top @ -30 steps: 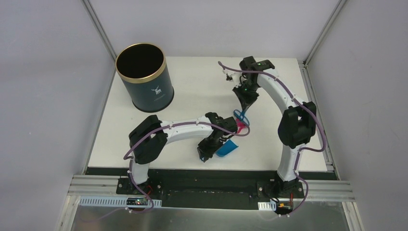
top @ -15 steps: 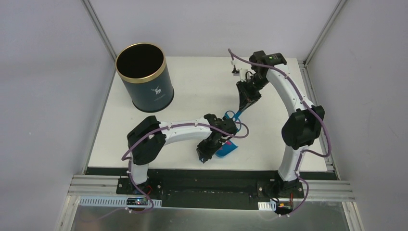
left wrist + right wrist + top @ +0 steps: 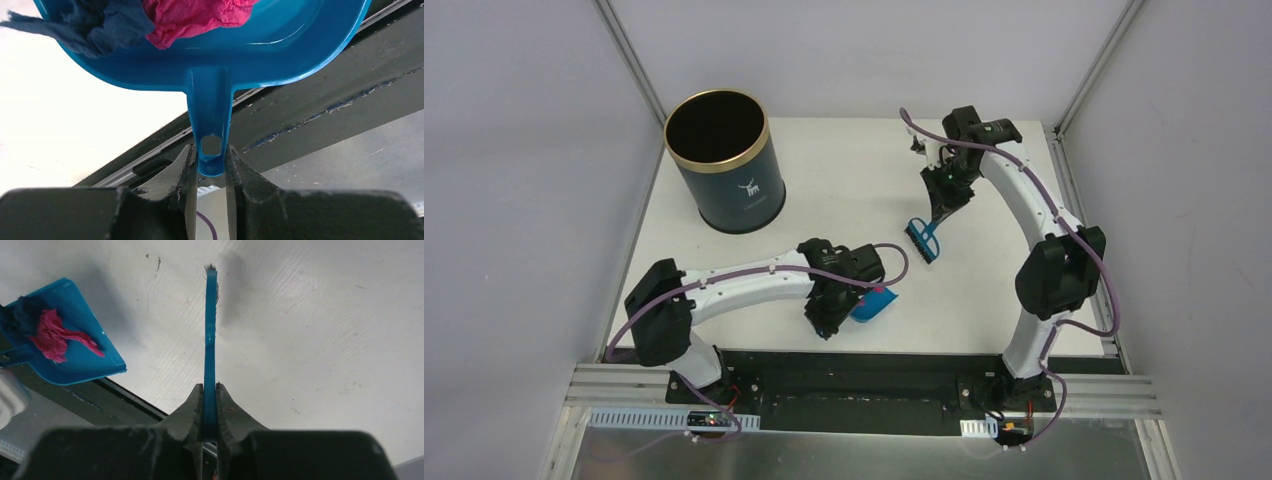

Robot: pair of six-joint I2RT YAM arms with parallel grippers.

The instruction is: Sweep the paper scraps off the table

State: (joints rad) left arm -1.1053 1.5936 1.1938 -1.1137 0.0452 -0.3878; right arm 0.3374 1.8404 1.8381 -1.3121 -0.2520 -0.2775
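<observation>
Change: a second ago the dustpan [image 3: 871,304] and brush [image 3: 922,238] met at mid-frame; now they sit well apart. The left gripper [image 3: 824,320] has lifted the pan a little and slightly left, close to the black front rail. The right gripper [image 3: 937,212] has lifted the brush almost straight up. Reads as stroke finished, load aboard; carrying it to the bin [image 3: 724,160], upper left, is the likely next step.

Left wrist view: fingers pinching the tip of the pan's handle. The paper scraps [image 3: 195,17], pink and dark blue, lie crumpled inside the pan at frame top. The top view gives only a red speck there.

Right wrist view: fingers pressed onto the brush handle, brush edge-on, bristles at the far tip.

Only the top view shows the bin and the whole worktop [image 3: 844,170].
</observation>
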